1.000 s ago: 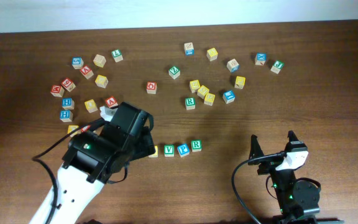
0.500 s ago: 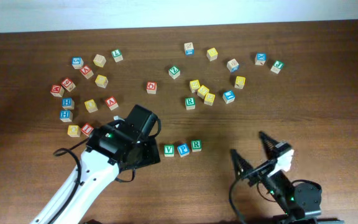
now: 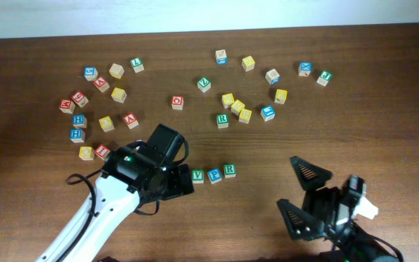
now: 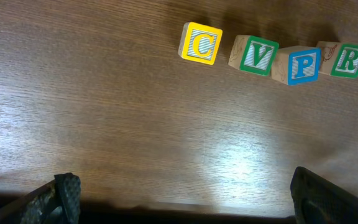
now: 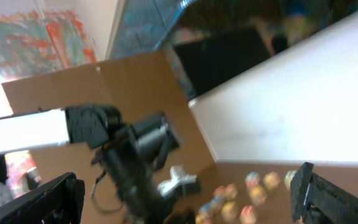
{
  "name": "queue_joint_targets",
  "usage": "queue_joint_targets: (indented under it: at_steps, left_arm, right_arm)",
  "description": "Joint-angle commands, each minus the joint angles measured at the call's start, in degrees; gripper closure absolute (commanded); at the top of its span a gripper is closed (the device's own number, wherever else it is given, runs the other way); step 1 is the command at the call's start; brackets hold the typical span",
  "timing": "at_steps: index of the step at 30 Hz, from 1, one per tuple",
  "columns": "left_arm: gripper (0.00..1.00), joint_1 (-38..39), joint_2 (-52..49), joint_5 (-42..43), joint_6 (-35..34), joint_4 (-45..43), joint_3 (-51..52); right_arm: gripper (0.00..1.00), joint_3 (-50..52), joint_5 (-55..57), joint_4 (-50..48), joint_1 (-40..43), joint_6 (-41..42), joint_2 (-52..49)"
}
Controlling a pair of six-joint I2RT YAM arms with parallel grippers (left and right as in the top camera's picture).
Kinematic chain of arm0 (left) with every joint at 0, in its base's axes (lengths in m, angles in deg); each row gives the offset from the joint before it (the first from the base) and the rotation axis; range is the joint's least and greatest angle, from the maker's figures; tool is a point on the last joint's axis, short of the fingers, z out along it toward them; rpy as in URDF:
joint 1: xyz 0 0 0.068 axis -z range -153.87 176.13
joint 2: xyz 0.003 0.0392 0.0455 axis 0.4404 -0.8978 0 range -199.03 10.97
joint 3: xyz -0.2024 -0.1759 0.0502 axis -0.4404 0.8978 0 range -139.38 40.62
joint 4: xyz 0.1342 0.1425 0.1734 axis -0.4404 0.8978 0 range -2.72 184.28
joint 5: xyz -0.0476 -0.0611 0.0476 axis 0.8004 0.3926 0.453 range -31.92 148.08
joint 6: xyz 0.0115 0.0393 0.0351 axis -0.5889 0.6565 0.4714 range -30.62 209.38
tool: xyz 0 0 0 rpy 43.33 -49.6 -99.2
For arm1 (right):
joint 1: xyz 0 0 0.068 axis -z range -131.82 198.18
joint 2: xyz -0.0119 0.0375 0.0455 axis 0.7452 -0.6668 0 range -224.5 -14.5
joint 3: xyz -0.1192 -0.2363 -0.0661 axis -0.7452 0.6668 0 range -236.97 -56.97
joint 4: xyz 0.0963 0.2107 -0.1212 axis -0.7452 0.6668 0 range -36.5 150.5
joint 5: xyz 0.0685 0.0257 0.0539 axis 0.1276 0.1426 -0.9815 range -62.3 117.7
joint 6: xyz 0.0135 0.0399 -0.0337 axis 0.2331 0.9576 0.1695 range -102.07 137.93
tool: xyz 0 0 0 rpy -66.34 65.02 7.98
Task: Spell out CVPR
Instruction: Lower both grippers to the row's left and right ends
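In the left wrist view four letter blocks stand in a row on the brown table: yellow C point(image 4: 201, 44), green V point(image 4: 254, 55), blue P point(image 4: 297, 65) and green R point(image 4: 347, 60). My left gripper point(image 4: 184, 190) is open and empty, well short of the row. Overhead it point(image 3: 177, 182) sits just left of V point(image 3: 198, 175), P point(image 3: 214, 175) and R point(image 3: 229, 169), and it hides the C. My right gripper point(image 3: 302, 196) is open and empty near the front right. In the blurred right wrist view it point(image 5: 185, 199) faces the left arm.
Loose letter blocks lie scattered across the far half of the table: a group at the left point(image 3: 100, 102), a group in the middle point(image 3: 238, 109) with another green R point(image 3: 222, 120), and several at the far right point(image 3: 305, 69). The left arm point(image 3: 100, 211) runs from the front left.
The left arm shifted its pose over the C block, then held still. The right arm rose toward the front edge and turned its open gripper sideways to face left.
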Motion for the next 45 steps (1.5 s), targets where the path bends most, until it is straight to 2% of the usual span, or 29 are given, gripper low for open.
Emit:
queue_joint_targets:
  at_steps: [1, 3, 5, 8, 10, 11, 13, 14, 16, 18, 19, 22, 23, 25, 26, 27, 28, 29, 30, 32, 33, 34, 35, 39, 42, 45]
  left_arm:
    - [0.01, -0.3, -0.3, 0.2, 0.3, -0.2, 0.3]
    - [0.01, -0.3, -0.3, 0.2, 0.3, -0.2, 0.3]
    - [0.01, -0.3, -0.3, 0.2, 0.3, -0.2, 0.3]
    - [0.01, -0.3, -0.3, -2.1, 0.3, -1.3, 0.3]
    - [0.01, -0.3, -0.3, -3.7, 0.3, -2.4, 0.3]
    - [0.21, -0.3, -0.3, -4.1, 0.3, -2.7, 0.3]
    - [0.01, -0.2, -0.3, -3.9, 0.3, -3.3, 0.3]
    - [0.01, -0.2, -0.3, -3.9, 0.3, -3.7, 0.3]
    - [0.01, -0.2, -0.3, -3.9, 0.3, -3.6, 0.3]
    - [0.01, -0.2, -0.3, -3.9, 0.3, -3.5, 0.3]
    - [0.0, -0.2, -0.3, -3.9, 0.3, -3.5, 0.3]
    - [0.01, -0.2, -0.3, -3.9, 0.3, -3.6, 0.3]
    - [0.03, -0.2, -0.3, -4.2, 0.3, -3.7, 0.3]
    - [0.01, -0.2, -0.3, -6.4, 0.3, -3.9, 0.3]
    - [0.05, -0.2, -0.3, -6.6, 0.3, -3.9, 0.3]
    - [0.16, -0.2, -0.3, -6.6, 0.3, -3.9, 0.3]
    - [0.38, -0.3, -0.3, -7.2, 0.3, -4.1, 0.3]
    - [0.41, -0.3, -0.3, -7.2, 0.0, -4.7, 0.3]
    - [0.5, -0.3, -0.3, -7.2, 0.1, -5.2, 0.3]
    - [0.78, -1.7, -0.4, -8.6, 0.1, -5.3, 0.3]
    - [0.89, -3.2, -0.6, -11.2, 0.1, -5.1, 0.3]
    - [1.0, -4.2, -0.9, -11.2, 0.1, -5.1, 0.3]
    - [1.0, -5.3, -1.7, -11.2, 0.1, -5.1, 0.3]
    - [1.0, -6.6, -8.4, -12.1, 0.1, -7.3, 0.6]
    - [1.0, -6.6, -13.9, -11.2, 0.1, -9.0, 0.6]
    - [1.0, -6.8, -15.6, -10.8, 0.8, -10.6, 0.6]
  right_arm:
    - [0.02, -11.2, 3.9, 9.0, 0.2, -11.5, 0.4]
    - [0.02, -22.3, 6.0, 24.3, 0.2, -23.2, -2.1]
    - [0.02, -38.4, 7.0, 40.5, 0.2, -34.1, -13.4]
    - [0.02, -56.4, 7.1, 65.0, 0.2, -43.6, -34.1]
    - [0.02, -64.2, 9.0, 76.3, 0.2, -44.5, -45.6]
    - [0.02, -67.5, 10.8, 82.6, 0.2, -45.1, -50.8]
    - [0.02, -73.7, 13.0, 96.1, 0.2, -45.0, -62.6]
    - [0.02, -74.3, 6.8, 97.8, 0.2, -44.9, -66.8]
    - [0.02, -74.3, -2.6, 97.8, 0.2, -44.8, -71.1]
    - [0.0, -74.0, -4.4, 98.7, -0.2, -44.9, -76.4]
    - [0.1, -73.8, -1.1, 99.7, -0.9, -44.9, -78.9]
    - [0.23, -73.8, 6.9, 102.2, -1.8, -44.8, -85.0]
    - [0.34, -73.8, 8.0, 102.0, -1.8, -44.8, -86.8]
    - [0.4, -73.8, 11.5, 101.7, -1.8, -44.8, -88.9]
    - [0.46, -73.8, 14.3, 101.7, -1.8, -43.0, -89.5]
    - [0.53, -73.7, 16.6, 101.7, -1.8, -40.7, -89.5]
    - [0.53, -73.7, 16.9, 101.7, -1.8, -40.4, -89.5]
    - [0.54, -73.7, 17.5, 101.2, -2.1, -40.4, -89.8]
    - [0.58, -73.6, 17.6, 100.6, -3.0, -40.2, -90.3]
    - [0.59, -71.7, 17.6, 98.4, -5.6, -40.0, -91.2]
    - [0.78, -70.8, 18.0, 97.2, -6.3, -39.6, -91.2]
    - [0.84, -70.3, 20.1, 96.3, -6.5, -36.7, -91.2]
    - [0.92, -69.3, 23.5, 94.7, -6.6, -31.3, -91.2]
    - [0.96, -61.3, 24.3, 85.6, -6.6, -27.5, -91.2]
    - [0.96, -57.9, 24.3, 81.2, -6.7, -19.9, -91.2]
    - [0.96, -57.8, 24.7, 76.5, -9.9, -19.7, -91.2]
